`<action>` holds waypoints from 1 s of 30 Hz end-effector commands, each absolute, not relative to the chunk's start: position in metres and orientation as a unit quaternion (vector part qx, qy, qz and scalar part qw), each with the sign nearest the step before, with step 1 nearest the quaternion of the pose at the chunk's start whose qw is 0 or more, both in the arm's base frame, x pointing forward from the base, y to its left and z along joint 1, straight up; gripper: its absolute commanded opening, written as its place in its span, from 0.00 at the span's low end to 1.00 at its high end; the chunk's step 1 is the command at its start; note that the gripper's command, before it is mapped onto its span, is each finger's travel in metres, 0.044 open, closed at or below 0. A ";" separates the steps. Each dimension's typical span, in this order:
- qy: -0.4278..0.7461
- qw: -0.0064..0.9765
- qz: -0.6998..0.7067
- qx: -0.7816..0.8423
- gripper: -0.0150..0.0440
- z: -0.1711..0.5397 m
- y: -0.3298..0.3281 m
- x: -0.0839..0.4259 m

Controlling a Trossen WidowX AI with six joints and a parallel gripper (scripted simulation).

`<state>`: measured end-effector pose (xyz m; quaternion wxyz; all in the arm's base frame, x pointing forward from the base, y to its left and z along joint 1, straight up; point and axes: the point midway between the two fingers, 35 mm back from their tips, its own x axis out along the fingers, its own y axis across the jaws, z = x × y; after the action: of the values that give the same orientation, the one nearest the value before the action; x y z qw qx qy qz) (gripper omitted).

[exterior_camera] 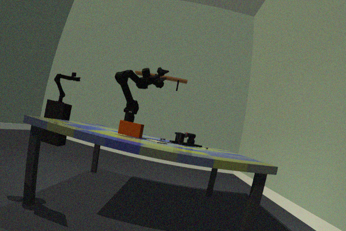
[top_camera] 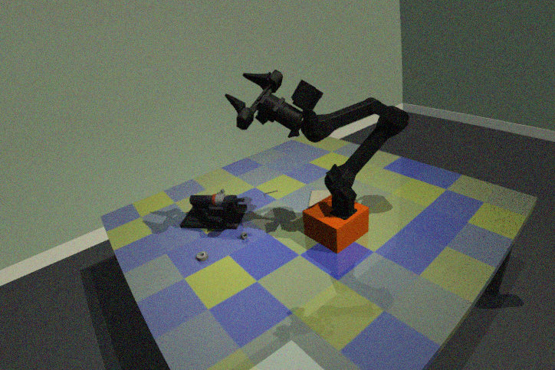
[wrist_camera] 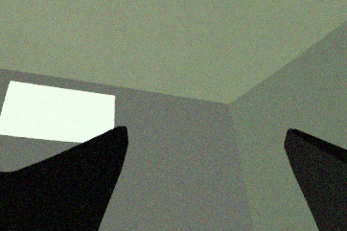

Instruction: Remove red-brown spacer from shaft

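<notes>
One red-brown spacer is sitting on the shaft line beside the big housing block, above the bench. Tool is hanging wide and empty, well apart, pointing away. Judgement: it's needing a slow descent, fingers squared across the shaft's free end, closing only once centred.

Shaft mostly hidden; table cut off at bottom edge.

A robot arm on an orange block tops a checkered bench in a plain-walled room, suggesting a robotics lab; a second arm stands at left in the exterior view.
</notes>
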<state>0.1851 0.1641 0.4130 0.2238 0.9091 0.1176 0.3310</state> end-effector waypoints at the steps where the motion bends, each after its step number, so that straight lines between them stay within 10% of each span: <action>1: 0.120 0.226 0.329 0.909 0.98 0.411 0.165 0.187; 15: 0.262 0.313 0.033 0.912 1.00 0.227 0.193 0.311; 30: 0.294 0.125 -0.351 0.880 1.00 0.035 0.111 0.326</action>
<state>0.3296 0.1153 0.0453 0.1520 0.8858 0.2917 -0.3274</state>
